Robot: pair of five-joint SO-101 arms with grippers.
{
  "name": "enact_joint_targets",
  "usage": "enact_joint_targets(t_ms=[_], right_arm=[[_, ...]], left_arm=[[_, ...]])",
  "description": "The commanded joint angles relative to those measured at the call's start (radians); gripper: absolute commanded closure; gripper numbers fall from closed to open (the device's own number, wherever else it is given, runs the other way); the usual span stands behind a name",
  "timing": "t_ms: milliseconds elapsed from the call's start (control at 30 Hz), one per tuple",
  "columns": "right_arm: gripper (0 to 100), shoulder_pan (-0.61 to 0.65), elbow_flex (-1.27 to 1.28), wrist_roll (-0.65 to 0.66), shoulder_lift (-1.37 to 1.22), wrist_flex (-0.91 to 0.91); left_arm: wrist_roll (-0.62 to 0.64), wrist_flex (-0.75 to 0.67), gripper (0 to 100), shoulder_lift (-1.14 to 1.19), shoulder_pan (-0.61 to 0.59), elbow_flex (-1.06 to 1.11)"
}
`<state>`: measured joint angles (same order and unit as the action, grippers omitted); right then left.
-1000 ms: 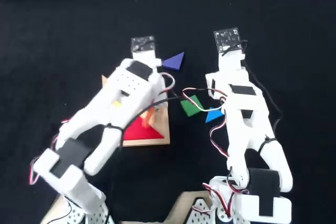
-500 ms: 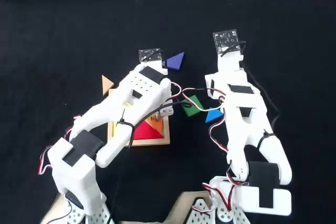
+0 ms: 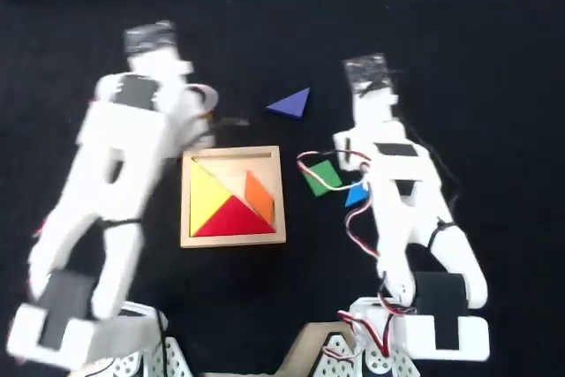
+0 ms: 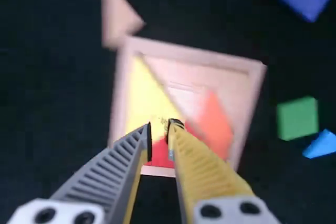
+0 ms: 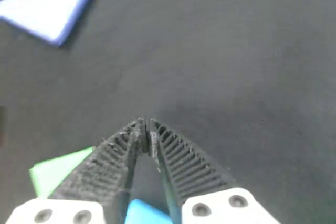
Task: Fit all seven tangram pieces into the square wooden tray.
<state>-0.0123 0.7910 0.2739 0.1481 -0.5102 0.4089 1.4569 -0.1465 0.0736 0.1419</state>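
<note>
The square wooden tray (image 3: 232, 234) holds a yellow triangle (image 3: 208, 196), a red triangle (image 3: 234, 218) and an orange piece (image 3: 259, 195). On the cloth lie a purple-blue triangle (image 3: 290, 103), a green square (image 3: 318, 177) and a light blue triangle (image 3: 356, 193). My left arm (image 3: 124, 143) stands left of the tray. Its gripper (image 4: 159, 126) is shut on nothing, seen over the tray's (image 4: 254, 85) edge, with a tan triangle (image 4: 118, 17) beyond a corner. My right gripper (image 5: 146, 127) is shut and empty above bare cloth, between the purple-blue triangle (image 5: 50, 6) and the green square (image 5: 55, 174).
Black cloth covers the table. The right arm (image 3: 393, 174) lies over part of the green square and the light blue triangle. Loose cables (image 3: 322, 165) hang near the green square. Both arm bases stand at the near edge.
My left arm has swung off the tray to the left and far side, uncovering the pieces inside. The right arm has barely moved.
</note>
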Motion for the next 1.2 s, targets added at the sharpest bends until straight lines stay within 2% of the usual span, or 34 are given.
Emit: enact_joint_targets(t_ms=[0, 200, 367, 433, 500, 600, 767, 1167], right_arm=[[98.2, 0.098, -0.133, 0.071, 0.025, -0.196], [97.2, 0.273, -0.269, 0.083, 0.064, -0.483], [81.4, 0.46, -0.305, 0.084, 0.059, -0.575], [79.5, 0.529, -0.309, 0.084, 0.059, -0.582], [81.2, 0.586, -0.311, 0.084, 0.058, -0.583], [81.5, 0.624, -0.312, 0.083, 0.025, -0.583], [75.6, 0.623, -0.378, 0.083, -0.122, -0.585], [75.8, 0.591, -0.458, 0.086, -0.298, -0.577]], left_arm=[[-0.137, -0.014, 92, -0.137, -0.2, 0.108], [-0.241, -0.176, 92, -0.295, -0.504, 0.401], [-0.413, -0.402, 92, -0.428, -0.647, 0.742], [-0.476, -0.519, 92, -0.471, -0.688, 0.881], [-0.489, -0.611, 92, -0.506, -0.716, 0.992], [-0.494, -0.672, 92, -0.539, -0.759, 1.075], [-0.494, -0.678, 92, -0.546, -0.763, 1.087], [-0.494, -0.68, 92, -0.546, -0.763, 1.092]])
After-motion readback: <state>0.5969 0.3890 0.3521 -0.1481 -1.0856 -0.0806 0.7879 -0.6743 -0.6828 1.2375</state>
